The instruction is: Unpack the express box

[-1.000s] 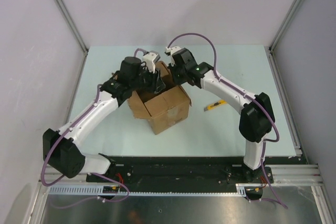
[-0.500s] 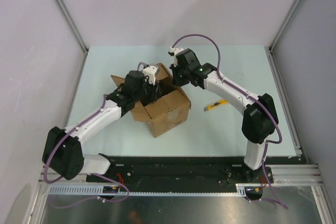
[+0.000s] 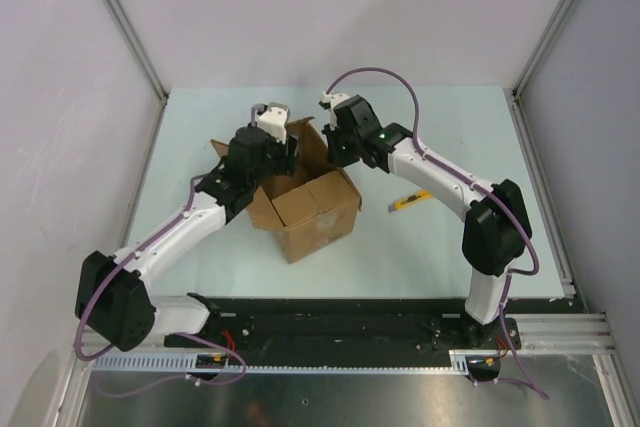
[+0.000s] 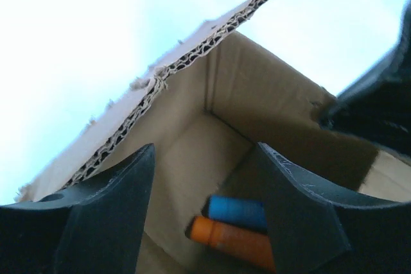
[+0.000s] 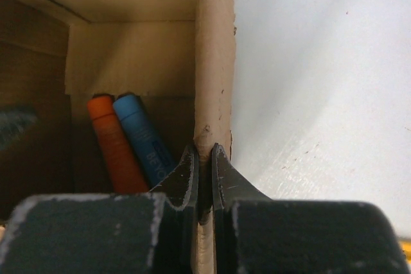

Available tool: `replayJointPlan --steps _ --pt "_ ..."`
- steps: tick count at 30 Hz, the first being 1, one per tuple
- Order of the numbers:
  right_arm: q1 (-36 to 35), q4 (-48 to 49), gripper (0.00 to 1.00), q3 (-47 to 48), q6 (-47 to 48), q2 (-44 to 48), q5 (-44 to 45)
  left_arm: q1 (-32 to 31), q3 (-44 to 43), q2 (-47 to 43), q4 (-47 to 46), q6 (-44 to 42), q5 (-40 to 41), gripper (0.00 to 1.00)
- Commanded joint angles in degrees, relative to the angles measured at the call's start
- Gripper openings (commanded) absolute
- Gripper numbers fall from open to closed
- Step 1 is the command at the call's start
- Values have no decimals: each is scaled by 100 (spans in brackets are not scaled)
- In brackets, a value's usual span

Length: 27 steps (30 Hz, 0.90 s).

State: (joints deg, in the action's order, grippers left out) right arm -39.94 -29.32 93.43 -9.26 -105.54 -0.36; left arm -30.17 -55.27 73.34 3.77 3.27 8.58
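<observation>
Cardboard, brown corrugated: express box at mid surface, between both arms; top flaps open, one flap splayed out to the left, another raised at the far side.

L gripper over open top, at box's far-left corner; fingers well apart, box interior in view btwn them; contact w/ cardboard not discernible.

R gripper at far-right edge of box; fingers squeezed together on an upright cardboard panel, its edge pinched btwn the tips; wall or flap, cannot tell which.

Inside, on box floor: orange cylinder and blue cylinder, side by side, touching, close to the pinched panel; print on blue one, unreadable.

Yellow utility knife flat on surface, right of box, apart from it, near R forearm in top view.
</observation>
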Motion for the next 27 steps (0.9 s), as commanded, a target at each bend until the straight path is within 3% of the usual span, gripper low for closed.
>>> replayJointPlan --steps 1,8,15,27 --pt "-189 -452 0 -272 56 191 -447 213 -371 -127 -263 -204 671 70" --pt "-198 -381 0 -422 161 235 -491 574 -634 154 -254 -318 145 76" --pt "-172 -364 0 -422 258 244 -430 925 -845 286 333 -257 -1499 81" --pt "-119 -311 0 -562 372 349 -518 1145 -1074 848 818 -248 -972 83"
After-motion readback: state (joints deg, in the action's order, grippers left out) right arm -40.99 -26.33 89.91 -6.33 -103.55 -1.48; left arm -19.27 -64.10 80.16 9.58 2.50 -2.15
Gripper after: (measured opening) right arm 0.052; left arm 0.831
